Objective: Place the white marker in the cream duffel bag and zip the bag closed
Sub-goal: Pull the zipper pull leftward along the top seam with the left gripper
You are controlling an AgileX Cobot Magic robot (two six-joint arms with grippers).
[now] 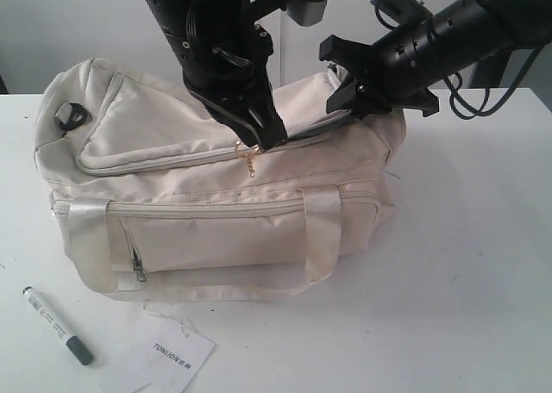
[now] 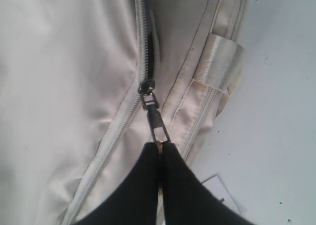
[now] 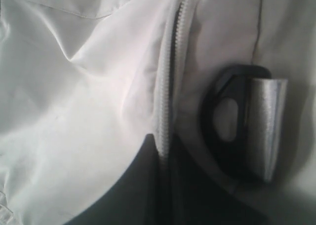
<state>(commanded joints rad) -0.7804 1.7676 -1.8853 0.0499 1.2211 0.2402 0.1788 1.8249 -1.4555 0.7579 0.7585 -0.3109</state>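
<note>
Exterior view: white marker (image 1: 58,326) on the table (image 1: 466,264) near the paper tag (image 1: 172,358), outside the cream duffel bag (image 1: 216,229). Left gripper (image 1: 261,139) down at the top zip; right gripper (image 1: 338,76) pressed together at the bag's end.

Left wrist view: fingers (image 2: 133,185) pinching the zip pull (image 2: 157,124); slider (image 2: 146,87) part-way, dark gap beyond. Draw along the zip line, not upward, keeping pull in line with teeth.

Right wrist view: closed jaws seemingly nipping the zip tape beside the black strap ring (image 3: 222,131). Hold firm to keep fabric taut; open wide enough for the marker.
</note>
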